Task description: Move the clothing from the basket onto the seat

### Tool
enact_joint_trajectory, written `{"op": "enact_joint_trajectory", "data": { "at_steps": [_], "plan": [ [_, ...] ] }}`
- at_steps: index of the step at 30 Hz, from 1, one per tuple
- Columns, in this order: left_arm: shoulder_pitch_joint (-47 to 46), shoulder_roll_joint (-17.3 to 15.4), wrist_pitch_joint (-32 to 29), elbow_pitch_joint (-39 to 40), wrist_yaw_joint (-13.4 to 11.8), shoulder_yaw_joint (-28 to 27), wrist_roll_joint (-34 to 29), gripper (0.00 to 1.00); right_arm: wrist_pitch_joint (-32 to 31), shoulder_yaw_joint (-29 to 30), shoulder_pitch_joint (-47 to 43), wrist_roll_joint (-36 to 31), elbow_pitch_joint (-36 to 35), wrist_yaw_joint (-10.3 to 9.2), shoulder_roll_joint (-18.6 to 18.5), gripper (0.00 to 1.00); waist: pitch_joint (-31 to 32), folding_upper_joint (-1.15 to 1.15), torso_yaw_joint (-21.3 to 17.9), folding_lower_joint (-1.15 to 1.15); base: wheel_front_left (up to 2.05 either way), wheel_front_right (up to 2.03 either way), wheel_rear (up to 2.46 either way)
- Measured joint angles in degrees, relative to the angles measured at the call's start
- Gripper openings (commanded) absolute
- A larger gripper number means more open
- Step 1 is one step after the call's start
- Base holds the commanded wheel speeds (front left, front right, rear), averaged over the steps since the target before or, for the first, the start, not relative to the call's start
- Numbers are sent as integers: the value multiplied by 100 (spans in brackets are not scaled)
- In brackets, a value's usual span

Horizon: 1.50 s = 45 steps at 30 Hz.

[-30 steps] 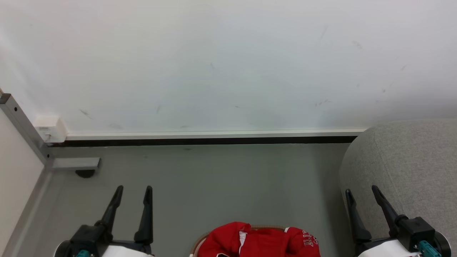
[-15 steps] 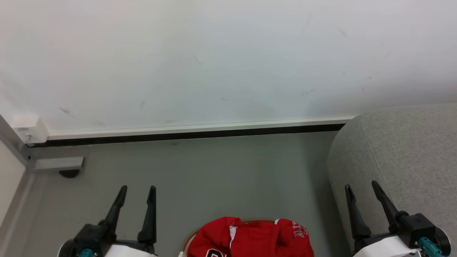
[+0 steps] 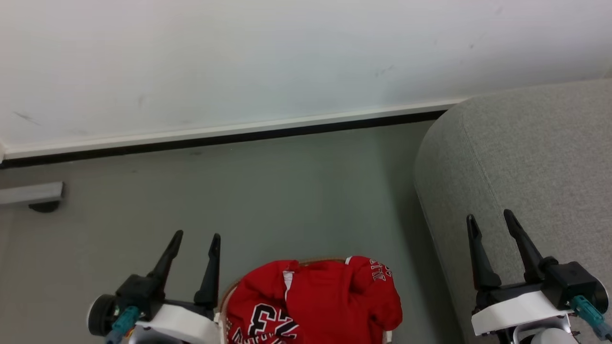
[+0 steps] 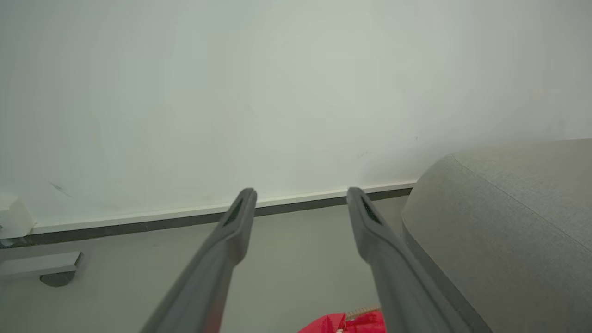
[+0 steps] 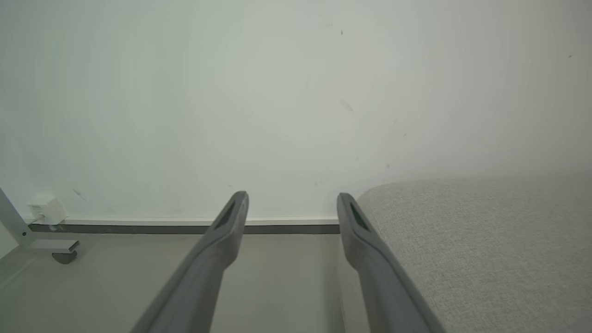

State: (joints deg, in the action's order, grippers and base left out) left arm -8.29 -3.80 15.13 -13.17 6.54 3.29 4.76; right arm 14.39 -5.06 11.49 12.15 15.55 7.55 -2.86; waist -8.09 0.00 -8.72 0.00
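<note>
Grey floor (image 3: 296, 191), white wall (image 3: 287, 57); clothing (image 3: 325, 301) seemingly fills basket (image 3: 225, 298); left hand (image 3: 197, 234), right hand (image 3: 490, 215) released.

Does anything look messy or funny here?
Nothing is broken or spilled. The red clothing is just bunched in a crumpled heap that bulges over the basket rim, not folded. The wall has a few faint scuff marks.

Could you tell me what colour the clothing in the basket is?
The clothing is bright red with white trim and dark lettering; see head view.
</note>
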Motion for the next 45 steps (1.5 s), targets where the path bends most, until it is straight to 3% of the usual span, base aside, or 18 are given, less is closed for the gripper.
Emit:
{"op": "enact_joint_trajectory", "data": {
  "at_steps": [16, 37, 45],
  "plan": [
    [-1194, -459, -132, -2050, 86, 1071, -182, 100, 57, -19, 590, 208, -343, 0, 4, 100, -1233, 0, -389, 1, 0, 0, 0],
    [-3092, -1167, -786, -4299, 100, 4205, 33, 100, 58, 10, 1228, 466, -868, 0, 3, 100, -2884, 0, -794, 1, 0, 0, 0],
    [-3645, -1227, -1138, -4802, 100, 5465, 178, 100, 58, -89, 1353, 671, -929, 0, 2, 100, -3390, 0, -955, 0, 0, 0, 0]
  ]
}}
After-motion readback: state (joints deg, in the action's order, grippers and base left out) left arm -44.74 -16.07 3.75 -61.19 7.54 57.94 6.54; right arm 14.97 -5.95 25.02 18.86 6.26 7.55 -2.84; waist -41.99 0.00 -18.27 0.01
